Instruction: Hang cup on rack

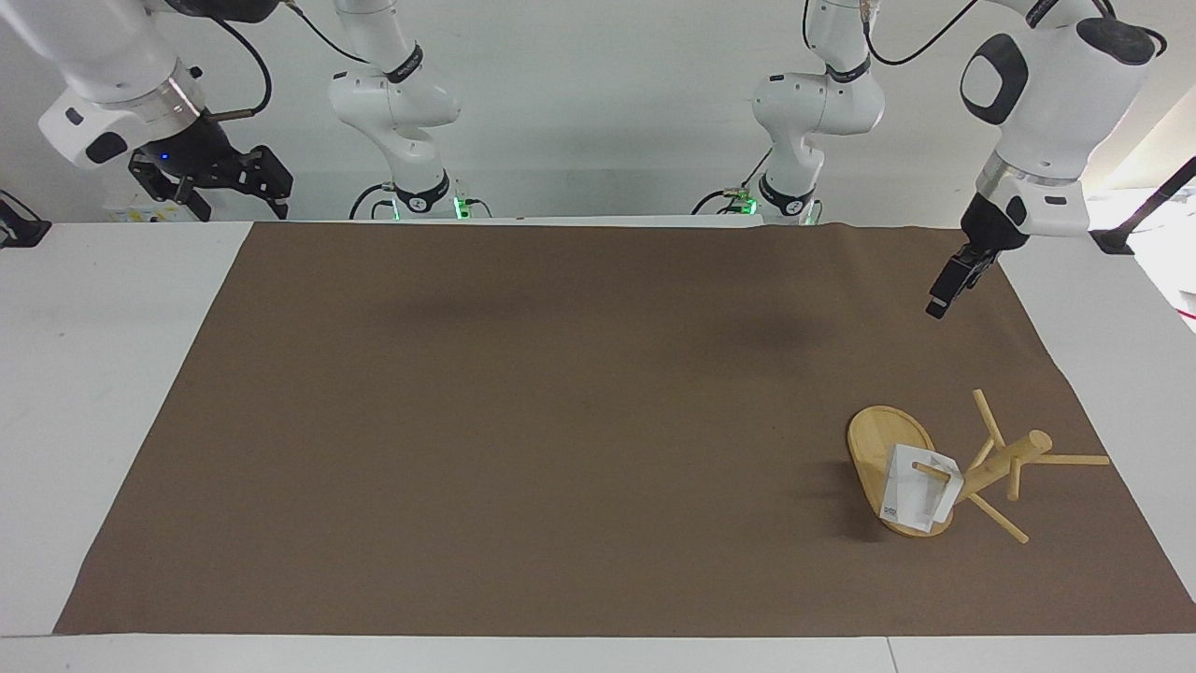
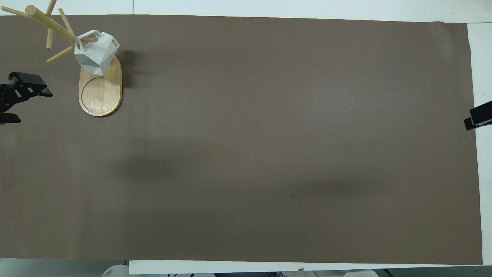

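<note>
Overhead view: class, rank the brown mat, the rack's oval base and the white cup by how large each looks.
1. Mat, by far the largest.
2. Base of the rack.
3. Cup, though it hangs raised on a peg, nearer the camera, so its true size is less sure.

The rack [image 1: 990, 463] looks like pale bamboo, smooth with a faint grain showing on its oval base, a soft sheen rather than gloss. The cup [image 1: 911, 500] hung on one peg is white, hard and faceted, smooth like glazed ceramic or plastic. A brown matt sheet [image 1: 561, 421], like paper or thin felt, covers the white, smooth tabletop [image 1: 112, 374]. The arms wear glossy white plastic shells; the left gripper [image 1: 942, 297] and right gripper [image 1: 229, 182] are matt black.
</note>
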### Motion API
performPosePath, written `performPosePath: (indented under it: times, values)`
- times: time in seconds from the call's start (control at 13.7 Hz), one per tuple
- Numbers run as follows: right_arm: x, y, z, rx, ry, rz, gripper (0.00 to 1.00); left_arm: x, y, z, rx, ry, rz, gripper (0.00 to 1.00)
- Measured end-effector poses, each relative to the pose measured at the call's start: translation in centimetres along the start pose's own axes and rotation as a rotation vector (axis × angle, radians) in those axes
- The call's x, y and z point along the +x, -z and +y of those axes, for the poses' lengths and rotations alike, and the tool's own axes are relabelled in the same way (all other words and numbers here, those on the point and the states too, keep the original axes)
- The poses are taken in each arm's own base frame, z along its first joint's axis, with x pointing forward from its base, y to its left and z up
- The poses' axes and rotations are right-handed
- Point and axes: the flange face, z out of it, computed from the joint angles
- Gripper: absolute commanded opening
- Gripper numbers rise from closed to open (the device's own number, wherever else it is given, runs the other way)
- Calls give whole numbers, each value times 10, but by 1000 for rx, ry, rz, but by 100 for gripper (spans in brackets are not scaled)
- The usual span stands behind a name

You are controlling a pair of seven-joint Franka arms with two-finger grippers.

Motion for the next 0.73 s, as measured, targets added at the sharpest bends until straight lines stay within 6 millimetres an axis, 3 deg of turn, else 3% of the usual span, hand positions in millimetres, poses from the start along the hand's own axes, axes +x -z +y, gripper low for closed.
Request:
performPosePath:
  times: [0.15,0.36,0.51,0.73]
  values:
    - [0,0,0,0,0,0,99,0,4,7,49,-180,-67,99]
    - [0,0,-1,0,1,0,99,7,29,14,97,-448,-157,99]
    - [0,0,-1,0,1,0,99,14,42,16,104,-532,-178,100]
    - [0,0,-1,0,1,0,99,17,41,18,101,-656,-202,100]
